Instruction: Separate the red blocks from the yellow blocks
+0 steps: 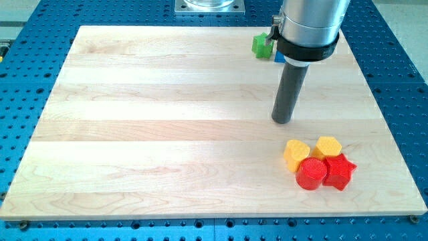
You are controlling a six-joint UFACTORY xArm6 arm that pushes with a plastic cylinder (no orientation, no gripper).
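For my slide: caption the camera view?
My tip hovers above clustered yellow blocks and red blocks.

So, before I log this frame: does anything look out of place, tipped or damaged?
Nothing damaged or spilled. The red cylinder, red star and two yellow blocks sit bunched together, unseparated. My tip is just above them toward the view's top. A green block sits partly hidden by the arm.

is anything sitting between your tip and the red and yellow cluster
Nothing visible does. My tip sits above the cluster in the view, with bare board between it and the nearest yellow blocks. The red cylinder and red star lie in front of them.
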